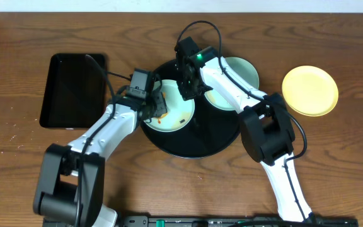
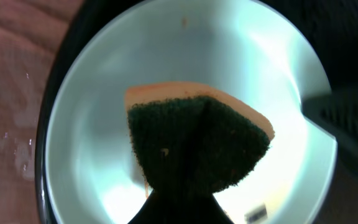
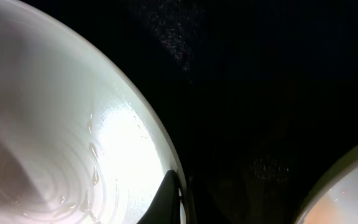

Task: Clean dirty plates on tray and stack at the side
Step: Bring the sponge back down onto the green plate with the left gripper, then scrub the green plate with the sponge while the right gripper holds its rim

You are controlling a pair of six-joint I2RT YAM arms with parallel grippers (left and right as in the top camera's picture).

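Pinching a sponge (image 2: pixel 197 146), the left gripper (image 1: pixel 154 108) mostly hides it overhead.

A brown wooden surface (image 1: pixel 17 164) carries a round tray (image 1: pixel 197 148) at centre, a rectangular tray (image 1: pixel 73 88) at left and a yellow plate (image 1: pixel 309 90) at right.

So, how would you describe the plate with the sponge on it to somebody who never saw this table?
Find the round black tray in the middle of the table. Two pale mint plates lie on it; take the left plate, nearer the rectangular tray. Unlike its neighbour, it carries orange streaks and a green sponge held by the left tool.
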